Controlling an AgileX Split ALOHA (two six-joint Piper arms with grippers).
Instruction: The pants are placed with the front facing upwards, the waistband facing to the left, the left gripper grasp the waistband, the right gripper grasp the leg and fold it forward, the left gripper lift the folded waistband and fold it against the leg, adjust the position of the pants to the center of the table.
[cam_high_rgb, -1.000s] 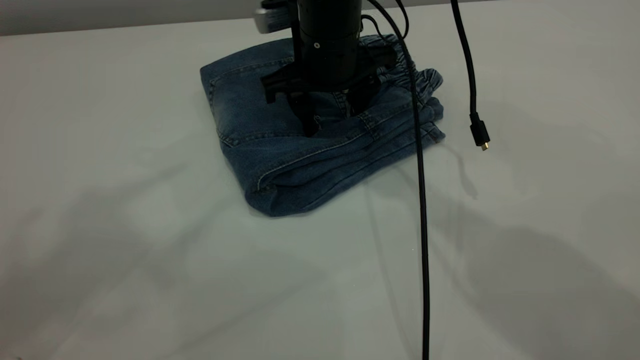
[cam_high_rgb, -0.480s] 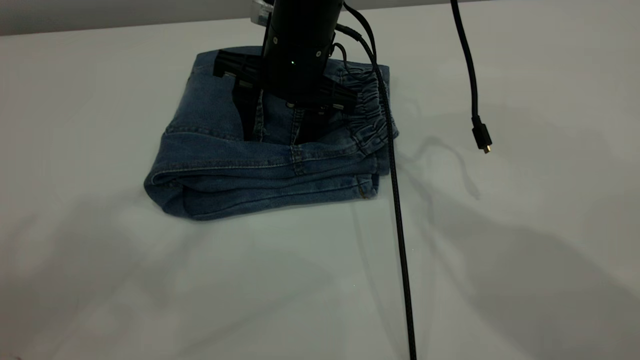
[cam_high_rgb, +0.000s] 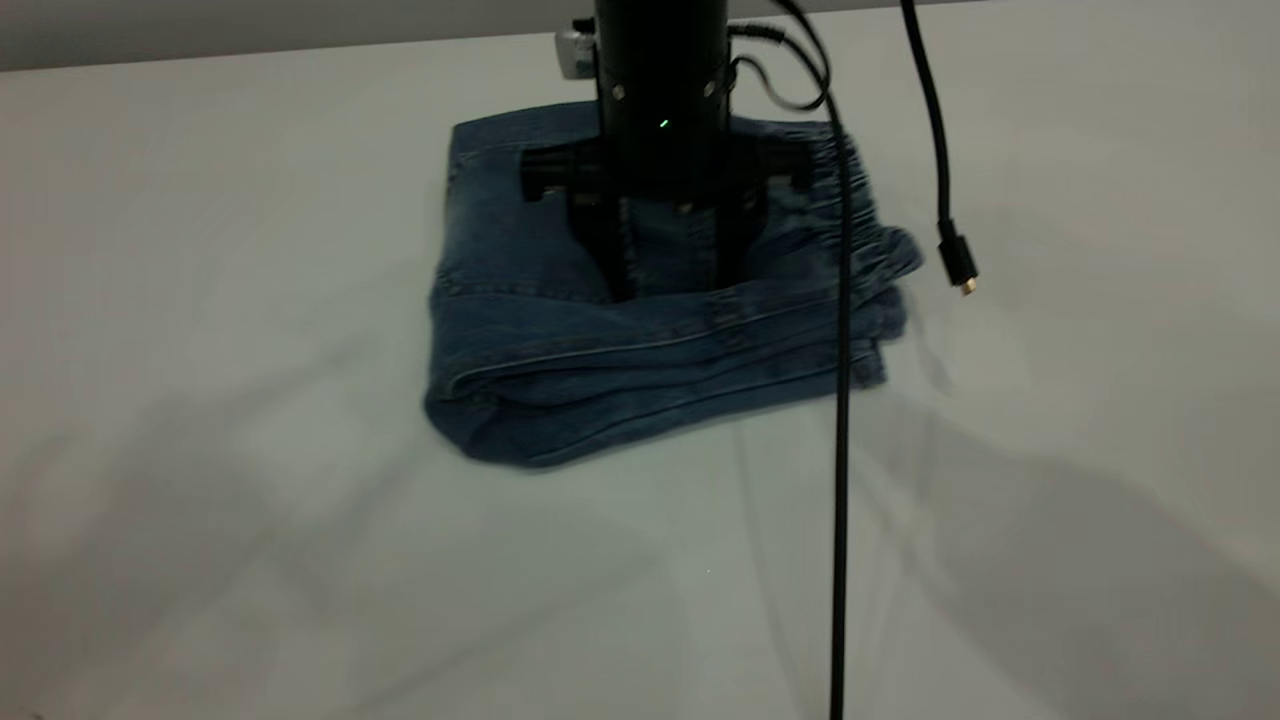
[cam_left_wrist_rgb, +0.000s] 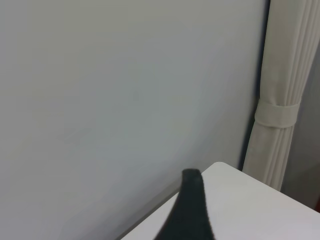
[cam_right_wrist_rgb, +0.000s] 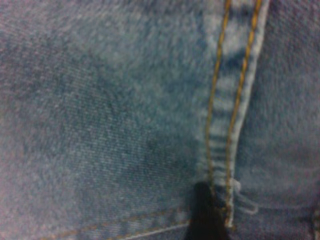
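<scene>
The pants (cam_high_rgb: 560, 345) lie folded into a thick denim bundle on the white table (cam_high_rgb: 250, 520), toward its far side. The gathered waistband (cam_high_rgb: 868, 235) sits at the bundle's right edge. Folded leg layers (cam_high_rgb: 640, 395) stack along the near edge. My right gripper (cam_high_rgb: 672, 270) points straight down onto the top of the bundle, open, both fingers (cam_high_rgb: 612, 265) pressed into the denim. Its wrist view is filled with denim and an orange-stitched seam (cam_right_wrist_rgb: 225, 100). My left gripper (cam_left_wrist_rgb: 189, 212) is off the pants, over a table corner (cam_left_wrist_rgb: 235, 200), facing a wall.
A thin black cable (cam_high_rgb: 840, 480) trails from the right arm down across the bundle's right side and the table's front. A second cable ends in a loose plug (cam_high_rgb: 958, 262) hanging right of the waistband. A tied curtain (cam_left_wrist_rgb: 280, 115) stands beyond the table corner.
The right gripper slid the bundle left and turned it, then brought it back right; it now sits squarer. The gripper stayed pressed on top throughout.
</scene>
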